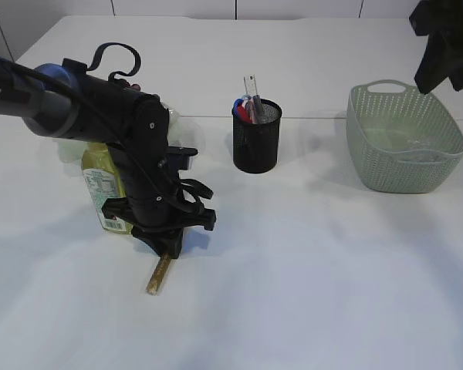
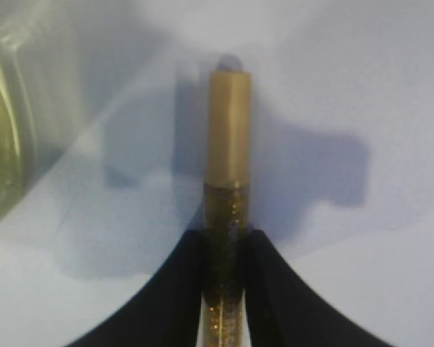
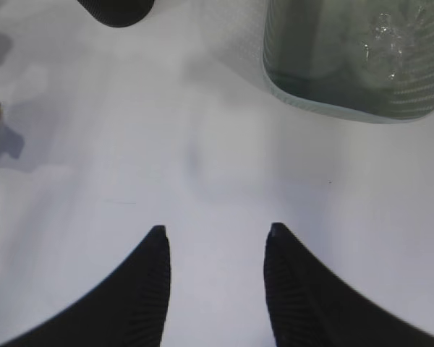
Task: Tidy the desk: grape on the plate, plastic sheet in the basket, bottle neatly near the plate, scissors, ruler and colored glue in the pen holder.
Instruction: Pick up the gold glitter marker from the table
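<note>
— What is seen nearest the camera?

— A gold glitter glue tube (image 1: 159,274) is seen lying on the white table (image 1: 309,277), its capped end pointed away from the viewer. The left gripper (image 2: 226,246) is closed on its glittery body, both fingers (image 2: 177,289) pressed against it.

— And just behind?

— A yellowish bottle (image 1: 104,189) is stood upright just beside the left arm, partly hidden by it.

— Farther back?

— A black mesh pen holder (image 1: 256,137) is placed mid-table, with scissors and other items stood inside. To its right a green basket (image 1: 405,139) is set, with crumpled clear plastic sheet (image 3: 390,36) lying in it.

— The right gripper?

— The right gripper (image 3: 215,238) is held above bare table near the basket, its fingers spread apart with nothing between them.
</note>
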Available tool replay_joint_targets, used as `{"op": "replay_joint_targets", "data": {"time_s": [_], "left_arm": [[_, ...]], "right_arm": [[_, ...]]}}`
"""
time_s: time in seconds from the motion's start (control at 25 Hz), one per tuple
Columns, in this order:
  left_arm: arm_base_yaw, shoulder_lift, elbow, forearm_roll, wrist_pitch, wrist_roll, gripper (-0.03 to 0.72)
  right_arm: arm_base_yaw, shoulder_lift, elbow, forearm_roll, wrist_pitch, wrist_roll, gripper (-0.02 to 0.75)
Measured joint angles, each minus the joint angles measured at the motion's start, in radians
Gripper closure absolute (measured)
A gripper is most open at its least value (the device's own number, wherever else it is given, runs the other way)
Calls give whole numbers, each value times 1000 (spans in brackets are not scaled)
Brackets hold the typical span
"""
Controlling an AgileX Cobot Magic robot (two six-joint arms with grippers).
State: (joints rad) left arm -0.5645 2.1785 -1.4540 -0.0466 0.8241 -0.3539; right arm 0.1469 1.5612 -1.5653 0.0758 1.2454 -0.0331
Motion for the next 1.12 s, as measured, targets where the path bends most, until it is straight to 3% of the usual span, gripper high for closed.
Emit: {"op": "replay_joint_targets", "data": {"time_s": [0.8, 1.12], "left_arm": [[-2, 0, 0, 39, 0, 0, 592], [-4, 0, 0, 39, -128, -2, 592]], "right_arm": [[0, 0, 0, 0, 0, -34, 388], [0, 0, 0, -3, 0, -36, 388]]}}
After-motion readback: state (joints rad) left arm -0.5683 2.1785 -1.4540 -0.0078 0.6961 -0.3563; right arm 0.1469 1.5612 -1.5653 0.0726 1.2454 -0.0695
